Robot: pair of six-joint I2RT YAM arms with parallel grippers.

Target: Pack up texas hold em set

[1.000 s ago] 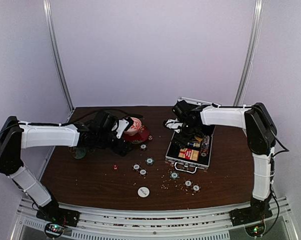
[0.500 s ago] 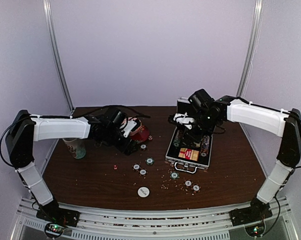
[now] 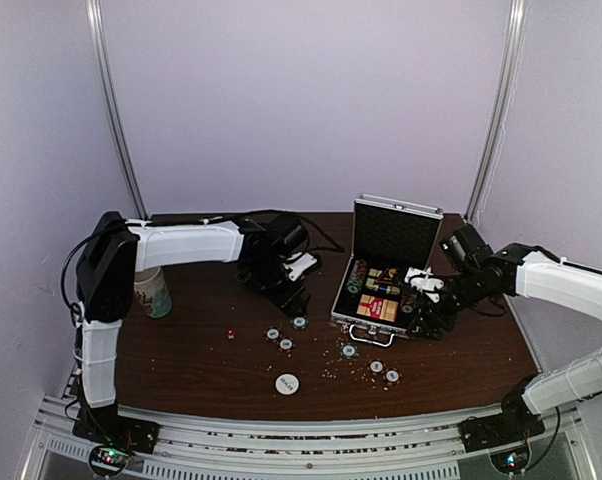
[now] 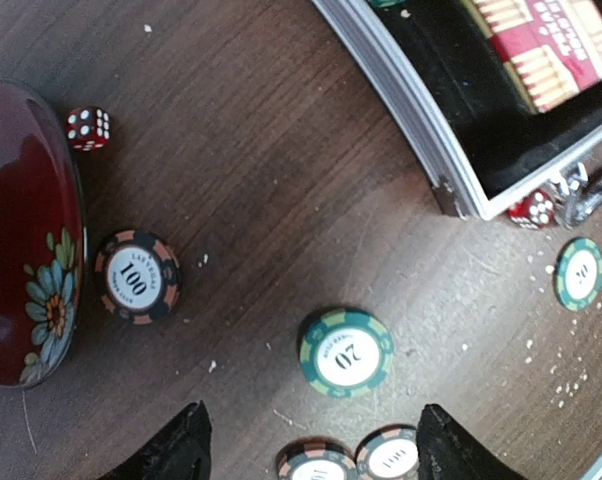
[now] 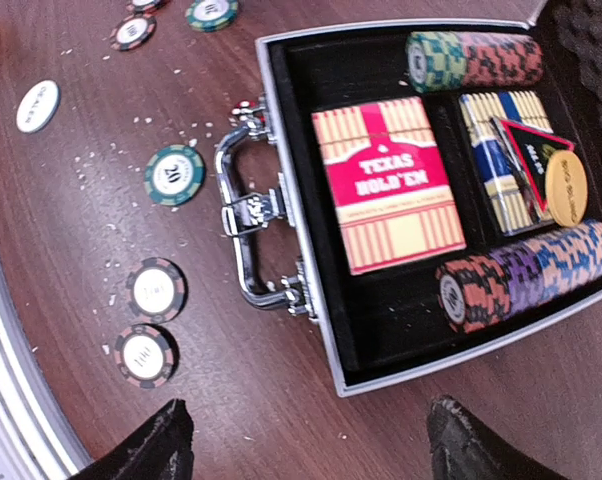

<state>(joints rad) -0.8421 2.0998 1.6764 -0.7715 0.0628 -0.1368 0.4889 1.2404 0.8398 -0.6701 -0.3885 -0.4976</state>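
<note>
The white disc [image 3: 287, 382] lies nearest, loose poker chips [image 4: 346, 352] scattered just beyond it. Farther back the briefcase [image 3: 396, 232] stands open (lid upright) with the card box [image 5: 386, 185] inside. The left gripper [image 4: 316, 455] over the chips and the right gripper [image 5: 311, 445] beside the case both gape wide, empty.

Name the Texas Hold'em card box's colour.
The card box is red with yellow stripes; best in right wrist view.

We see the left arm [image 3: 186, 243] and the right arm [image 3: 571, 283]: white shells, black joints, black bases [image 3: 116, 432] carrying small lights.
</note>
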